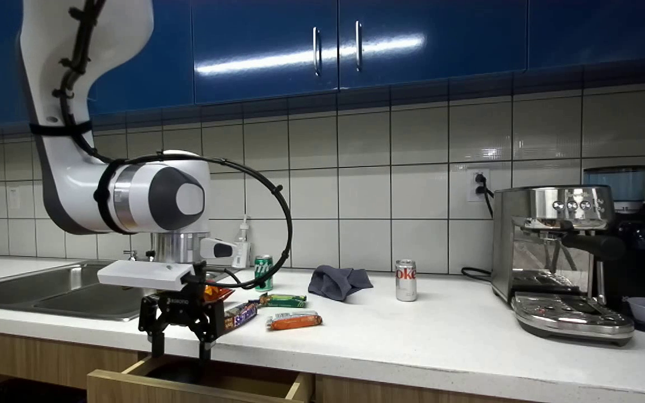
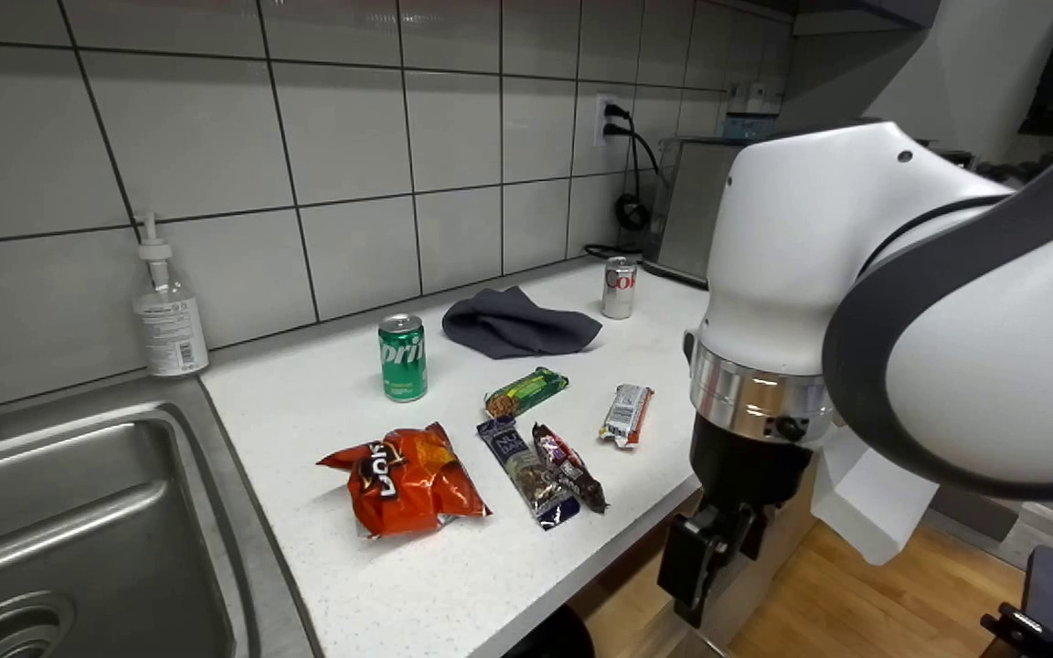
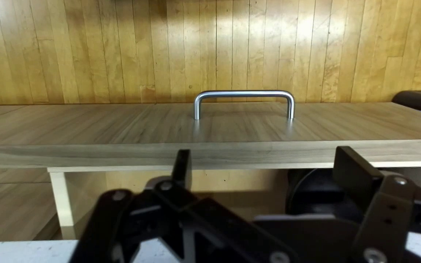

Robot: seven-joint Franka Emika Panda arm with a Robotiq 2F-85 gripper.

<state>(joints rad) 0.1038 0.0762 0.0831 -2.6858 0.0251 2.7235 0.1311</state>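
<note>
Above the pulled-out wooden drawer (image 3: 104,155), the black Robotiq gripper (image 1: 181,354), with fingers (image 3: 358,173) parted wide around bare air. Past the fingertips, on the drawer's front face, a metal bar handle (image 3: 245,94). Below the fingers, inside the drawer, a round black object (image 3: 314,193), partly hidden in the wrist view. Behind the fingers, on the white counter (image 1: 457,347): a dark-wrapped snack bar (image 2: 569,466) alongside a navy nut bar (image 2: 526,471), a red-orange Doritos bag (image 2: 417,480) and, farther off, a green Sprite can (image 2: 402,358).
</note>
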